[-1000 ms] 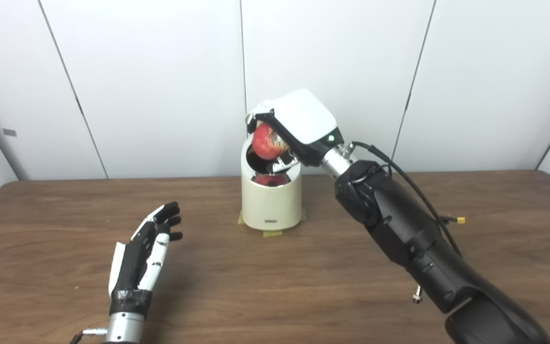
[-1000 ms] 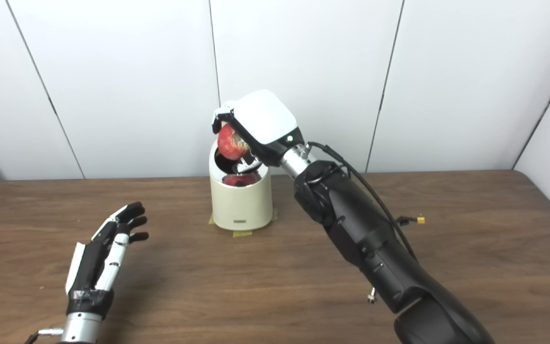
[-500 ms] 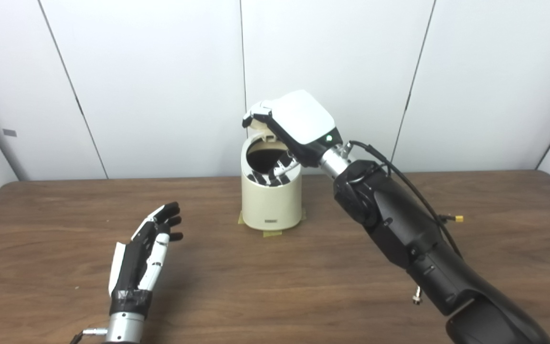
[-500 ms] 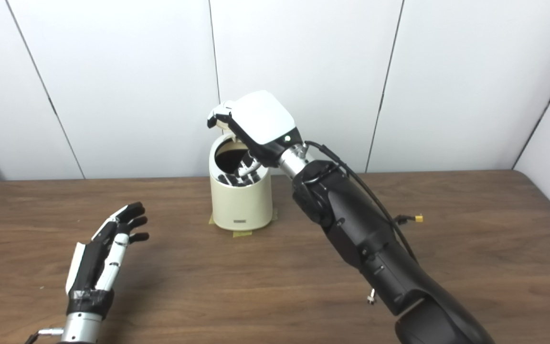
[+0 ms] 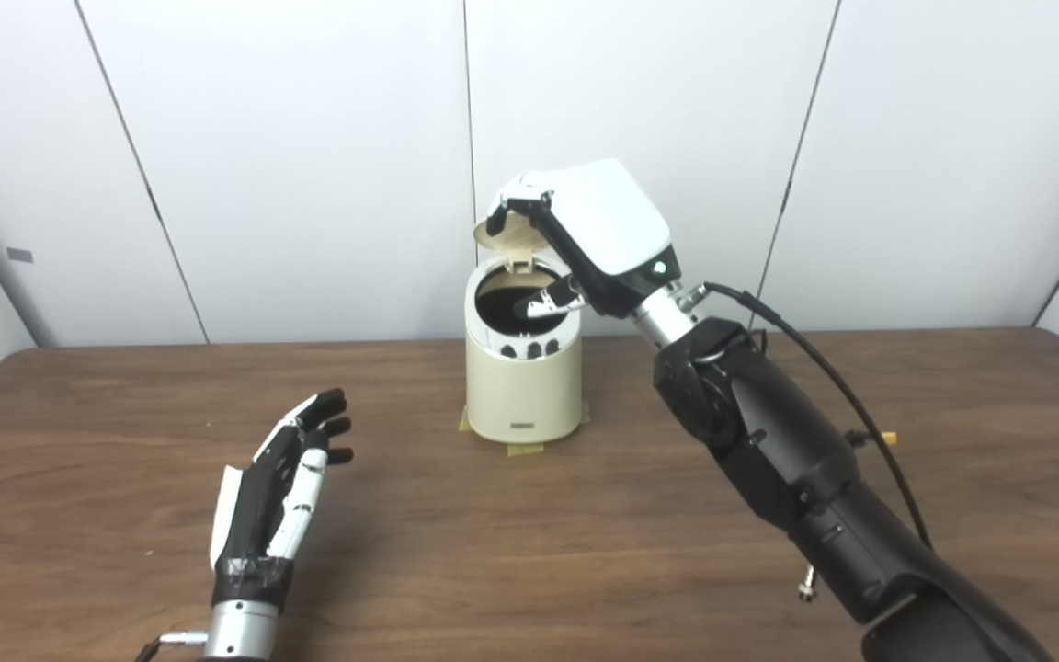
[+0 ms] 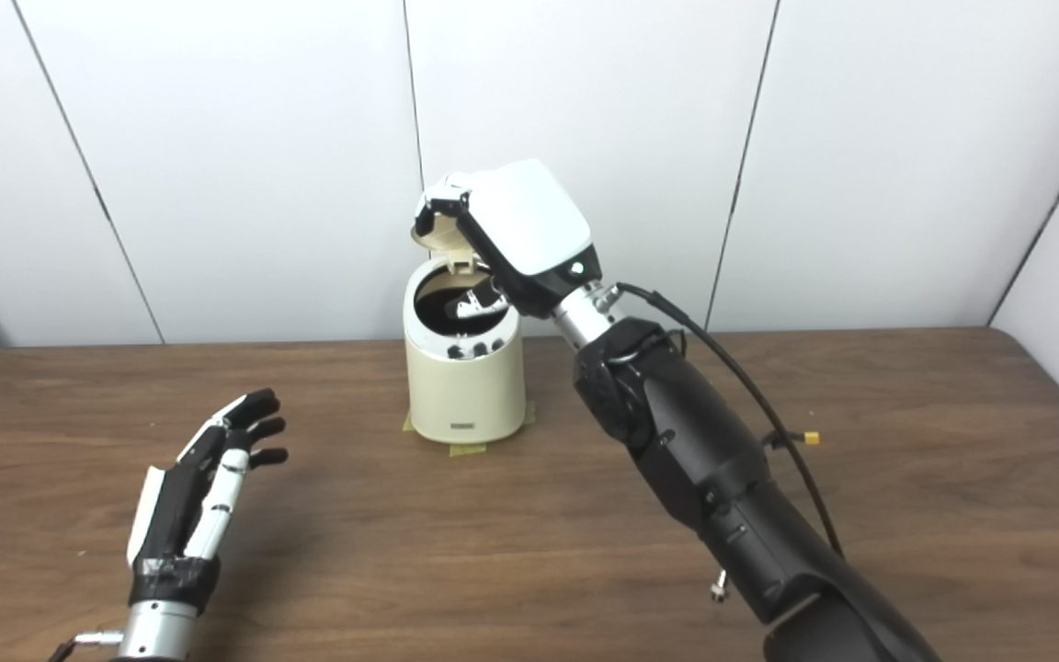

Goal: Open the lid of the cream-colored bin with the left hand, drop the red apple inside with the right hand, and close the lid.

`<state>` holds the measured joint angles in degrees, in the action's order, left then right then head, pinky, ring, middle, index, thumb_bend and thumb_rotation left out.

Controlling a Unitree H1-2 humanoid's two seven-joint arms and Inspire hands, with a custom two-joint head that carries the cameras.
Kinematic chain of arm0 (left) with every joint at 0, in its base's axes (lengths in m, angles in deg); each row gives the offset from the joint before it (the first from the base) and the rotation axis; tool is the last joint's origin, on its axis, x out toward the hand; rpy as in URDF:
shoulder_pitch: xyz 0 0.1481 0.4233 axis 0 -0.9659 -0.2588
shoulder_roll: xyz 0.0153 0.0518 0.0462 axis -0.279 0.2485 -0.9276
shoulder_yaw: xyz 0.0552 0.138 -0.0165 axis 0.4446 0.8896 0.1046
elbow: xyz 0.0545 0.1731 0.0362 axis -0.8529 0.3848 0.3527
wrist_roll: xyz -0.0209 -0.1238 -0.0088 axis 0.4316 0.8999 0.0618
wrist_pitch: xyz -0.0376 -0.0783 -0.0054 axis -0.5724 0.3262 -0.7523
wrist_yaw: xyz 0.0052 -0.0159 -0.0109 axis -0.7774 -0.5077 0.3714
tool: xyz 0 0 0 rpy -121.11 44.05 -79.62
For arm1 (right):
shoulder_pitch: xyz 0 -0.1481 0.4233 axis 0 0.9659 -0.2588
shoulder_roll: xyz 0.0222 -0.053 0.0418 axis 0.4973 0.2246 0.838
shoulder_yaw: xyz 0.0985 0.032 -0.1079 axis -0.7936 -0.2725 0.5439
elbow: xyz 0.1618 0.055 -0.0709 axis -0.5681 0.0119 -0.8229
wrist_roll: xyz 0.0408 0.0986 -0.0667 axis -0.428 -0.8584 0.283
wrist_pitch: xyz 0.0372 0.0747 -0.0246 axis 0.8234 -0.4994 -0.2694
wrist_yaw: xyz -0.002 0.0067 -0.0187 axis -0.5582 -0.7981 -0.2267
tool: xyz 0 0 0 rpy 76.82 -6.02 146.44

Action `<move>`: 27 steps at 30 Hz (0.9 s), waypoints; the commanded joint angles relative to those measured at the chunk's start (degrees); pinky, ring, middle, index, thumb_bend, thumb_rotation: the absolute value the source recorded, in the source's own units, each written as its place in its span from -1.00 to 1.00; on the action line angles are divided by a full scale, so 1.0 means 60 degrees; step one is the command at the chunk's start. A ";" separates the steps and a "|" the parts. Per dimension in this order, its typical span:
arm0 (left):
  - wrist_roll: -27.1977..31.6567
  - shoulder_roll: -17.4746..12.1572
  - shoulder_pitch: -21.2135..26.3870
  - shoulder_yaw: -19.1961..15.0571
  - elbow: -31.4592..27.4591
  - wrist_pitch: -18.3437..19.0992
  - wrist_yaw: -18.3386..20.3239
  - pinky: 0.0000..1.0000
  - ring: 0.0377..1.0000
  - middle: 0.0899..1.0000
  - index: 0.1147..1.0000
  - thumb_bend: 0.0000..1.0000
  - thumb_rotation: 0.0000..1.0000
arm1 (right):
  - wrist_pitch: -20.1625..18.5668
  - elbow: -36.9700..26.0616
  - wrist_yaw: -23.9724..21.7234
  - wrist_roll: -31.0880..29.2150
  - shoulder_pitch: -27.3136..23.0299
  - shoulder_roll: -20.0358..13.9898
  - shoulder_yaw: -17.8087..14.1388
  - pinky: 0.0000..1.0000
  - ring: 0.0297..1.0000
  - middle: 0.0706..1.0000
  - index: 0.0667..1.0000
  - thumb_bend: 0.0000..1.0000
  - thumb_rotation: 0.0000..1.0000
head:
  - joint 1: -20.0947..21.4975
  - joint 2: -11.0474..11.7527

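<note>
Left eye view and right eye view show the same scene. The right hand [image 5: 598, 234] is up over the cream bin [image 5: 522, 386]. Its fingers [image 5: 516, 198] are spread apart and hold nothing. The thumb [image 5: 548, 303] sticks out over the dark hole of the bin. The fingertips at the top are right by the lid [image 5: 504, 241], but you cannot tell if they touch it. The lid stands up at the back of the bin, so the bin is open. The red apple cannot be seen; the inside of the bin is too dark to tell what is in there.

The left hand [image 5: 277, 487] is low over the table [image 5: 125, 414], well apart from the bin, on the near left side. Its fingers are partly bent and a little apart, and it holds nothing.

The table is brown wood. Behind it is a white wall [image 5: 290, 138] made of big panels with thin dark lines between them.

Bits of yellow tape [image 5: 522, 450] stick out from under the bin. A black cable [image 5: 814, 354] runs along the right arm. The right arm hides some of the table to the right of the bin.
</note>
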<state>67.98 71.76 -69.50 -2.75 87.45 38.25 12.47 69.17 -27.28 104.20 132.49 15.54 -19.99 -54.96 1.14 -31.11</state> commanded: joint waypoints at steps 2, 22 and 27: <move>-0.0172 -0.0015 0.0025 0.0031 0.0087 -0.0237 -0.0066 0.43 0.61 0.65 0.59 -0.47 0.45 | 0.0295 -0.0677 0.0986 -0.0636 0.0189 0.0277 -0.0511 -0.48 -0.42 -0.30 -0.13 0.05 -0.74 | 0.0016 0.0002; -0.0422 -0.0213 0.0230 0.0000 0.0202 -0.0352 -0.0091 0.42 0.62 0.62 0.54 -0.47 0.45 | 0.1472 -0.2838 -0.3016 -0.7608 0.5388 0.0293 -0.2380 0.60 0.76 0.77 0.73 -0.59 0.96 | 0.0036 0.0079; -0.0389 -0.0265 0.0264 -0.0003 0.0261 -0.0316 -0.0067 0.44 0.63 0.63 0.55 -0.45 0.46 | 0.1282 -0.2929 -0.3071 -0.8182 0.5861 0.0623 -0.2963 0.34 0.51 0.56 0.51 -0.59 0.34 | 0.0007 0.0105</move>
<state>66.78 70.94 -68.62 -2.78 88.76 37.96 12.38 76.11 -42.74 85.65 85.04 51.57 -16.50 -71.82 1.14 -30.50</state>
